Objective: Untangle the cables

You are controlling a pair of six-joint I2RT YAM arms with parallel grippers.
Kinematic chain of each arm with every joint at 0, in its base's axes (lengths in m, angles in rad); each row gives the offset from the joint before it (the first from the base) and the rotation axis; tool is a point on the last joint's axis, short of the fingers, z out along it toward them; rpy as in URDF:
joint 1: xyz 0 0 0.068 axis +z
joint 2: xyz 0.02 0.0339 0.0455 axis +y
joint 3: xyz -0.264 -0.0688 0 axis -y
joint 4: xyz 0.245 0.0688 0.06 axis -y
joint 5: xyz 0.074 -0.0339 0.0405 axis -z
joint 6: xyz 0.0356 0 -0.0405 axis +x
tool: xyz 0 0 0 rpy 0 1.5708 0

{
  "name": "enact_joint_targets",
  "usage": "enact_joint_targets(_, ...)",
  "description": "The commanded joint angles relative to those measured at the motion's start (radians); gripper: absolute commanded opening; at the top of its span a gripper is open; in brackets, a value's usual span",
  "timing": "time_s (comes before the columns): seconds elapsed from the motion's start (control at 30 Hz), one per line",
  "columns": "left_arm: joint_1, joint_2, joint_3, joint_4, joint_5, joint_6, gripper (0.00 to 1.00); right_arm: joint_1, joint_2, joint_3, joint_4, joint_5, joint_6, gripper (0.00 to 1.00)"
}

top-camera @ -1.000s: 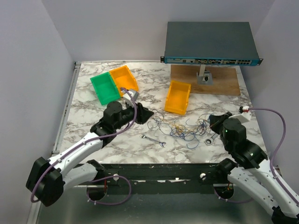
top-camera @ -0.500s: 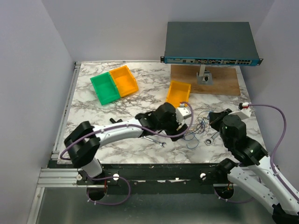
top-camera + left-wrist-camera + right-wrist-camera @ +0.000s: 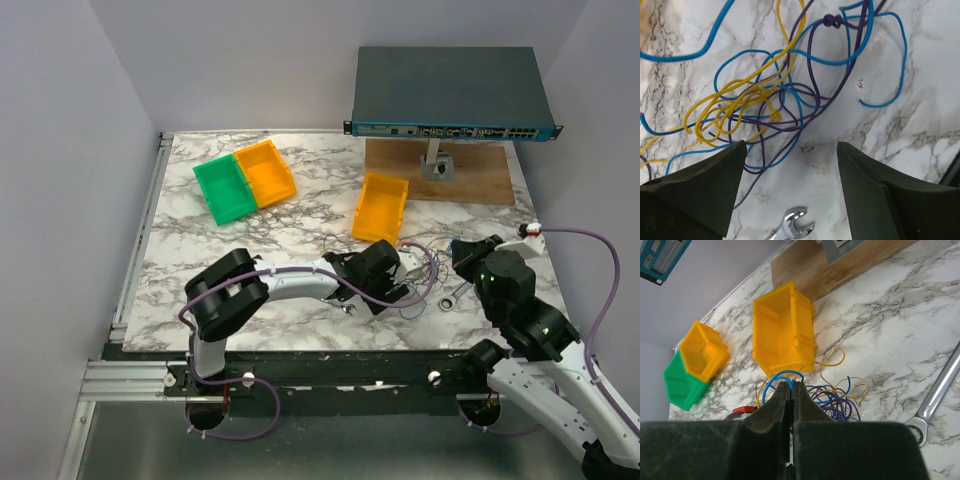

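The cables (image 3: 425,268) lie as a loose tangle of thin blue, yellow and purple wires on the marble table, right of centre. My left gripper (image 3: 400,285) reaches across to the tangle's near-left edge. In the left wrist view it (image 3: 791,147) is open and empty, just above the table, with the tangle (image 3: 765,110) right in front of the fingertips. My right gripper (image 3: 462,252) is at the tangle's right side. In the right wrist view it (image 3: 791,383) is shut, pinching a blue cable loop (image 3: 771,381), with the rest of the tangle (image 3: 835,400) beyond.
A small silver wrench (image 3: 794,226) lies between the left fingers. A larger wrench (image 3: 452,296) lies near the right gripper. A yellow bin (image 3: 381,208) stands behind the cables. Green (image 3: 224,190) and orange (image 3: 265,172) bins stand far left. A network switch (image 3: 450,92) sits over a wooden board (image 3: 440,170).
My left arm has swung from the table's left side across to the tangle and lowered towards it. My right gripper has barely moved.
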Motion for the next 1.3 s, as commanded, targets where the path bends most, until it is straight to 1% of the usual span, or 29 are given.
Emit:
enact_joint_targets(0.0, -0.009, 0.052, 0.054, 0.075, -0.101, 0.01, 0.72, 0.001, -0.013, 0.023, -0.009, 0.025, 0.0, 0.04)
enact_joint_targets(0.03, -0.009, 0.066, 0.061, 0.079, -0.104, 0.009, 0.67, 0.001, -0.013, 0.024, -0.012, 0.029, 0.0, 0.04)
enact_joint_targets(0.07, -0.009, 0.082, 0.073, 0.072, -0.109, 0.008, 0.58, 0.001, -0.014, 0.024, -0.015, 0.036, 0.002, 0.04)
enact_joint_targets(0.1, -0.009, 0.095, 0.086, 0.058, -0.119, 0.003, 0.42, 0.001, -0.013, 0.022, -0.018, 0.044, 0.006, 0.04)
enact_joint_targets(0.13, -0.009, 0.099, 0.097, 0.044, -0.14, -0.012, 0.18, 0.001, -0.013, 0.023, -0.027, 0.06, 0.015, 0.05)
enact_joint_targets(0.17, -0.009, 0.087, 0.092, 0.043, -0.166, -0.031, 0.0, 0.001, -0.011, 0.026, -0.044, 0.08, 0.031, 0.06)
enact_joint_targets(0.23, -0.009, 0.018, 0.028, 0.093, -0.173, -0.046, 0.0, 0.001, -0.005, 0.021, -0.067, 0.117, 0.046, 0.07)
enact_joint_targets(0.33, -0.008, -0.129, -0.072, 0.147, -0.122, -0.052, 0.0, 0.001, 0.014, 0.007, -0.097, 0.152, 0.065, 0.08)
enact_joint_targets(0.4, -0.006, -0.198, -0.082, 0.098, -0.093, -0.054, 0.0, 0.001, 0.033, -0.007, -0.112, 0.154, 0.081, 0.09)
enact_joint_targets(0.5, 0.002, -0.261, -0.057, -0.011, -0.053, -0.062, 0.0, 0.001, 0.056, -0.036, -0.116, 0.137, 0.102, 0.09)
enact_joint_targets(0.53, 0.006, -0.282, -0.055, -0.035, -0.031, -0.072, 0.0, 0.001, 0.062, -0.048, -0.114, 0.128, 0.108, 0.13)
enact_joint_targets(0.57, 0.012, -0.303, -0.051, -0.059, -0.001, -0.081, 0.0, 0.001, 0.069, -0.062, -0.106, 0.111, 0.111, 0.22)
enact_joint_targets(0.6, 0.023, -0.318, -0.05, -0.078, 0.025, -0.093, 0.0, 0.001, 0.075, -0.073, -0.096, 0.095, 0.11, 0.4)
enact_joint_targets(0.63, 0.032, -0.34, -0.053, -0.093, 0.051, -0.108, 0.0, 0.001, 0.082, -0.083, -0.085, 0.071, 0.11, 0.61)
enact_joint_targets(0.67, 0.045, -0.359, -0.06, -0.098, 0.073, -0.128, 0.0, 0.001, 0.09, -0.088, -0.078, 0.048, 0.107, 0.76)
enact_joint_targets(0.73, 0.078, -0.402, -0.089, -0.087, 0.146, -0.164, 0.0, 0.001, 0.094, -0.096, -0.023, -0.059, 0.028, 0.83)
enact_joint_targets(0.77, 0.099, -0.423, -0.104, -0.074, 0.192, -0.183, 0.0, 0.001, 0.092, -0.103, 0.027, -0.15, -0.043, 0.87)
enact_joint_targets(0.8, 0.116, -0.44, -0.121, -0.053, 0.233, -0.198, 0.0, 0.001, 0.086, -0.112, 0.065, -0.224, -0.086, 0.89)
enact_joint_targets(0.87, 0.152, -0.478, -0.154, -0.012, 0.299, -0.229, 0.0, 0.001, 0.067, -0.133, 0.148, -0.391, -0.153, 0.9)
enact_joint_targets(0.97, 0.19, -0.519, -0.182, 0.023, 0.349, -0.26, 0.0, 0.001, 0.042, -0.171, 0.25, -0.577, -0.211, 0.91)
enact_joint_targets(1.03, 0.203, -0.538, -0.183, 0.02, 0.355, -0.267, 0.0, 0.002, 0.055, -0.186, 0.285, -0.658, -0.221, 0.91)
enact_joint_targets(1.17, 0.24, -0.582, -0.164, 0.014, 0.378, -0.302, 0.0, 0.001, 0.124, -0.203, 0.324, -0.735, -0.243, 0.91)
enact_joint_targets(1.27, 0.258, -0.621, -0.119, -0.01, 0.403, -0.305, 0.0, 0.001, 0.192, -0.224, 0.403, -0.81, -0.263, 0.91)
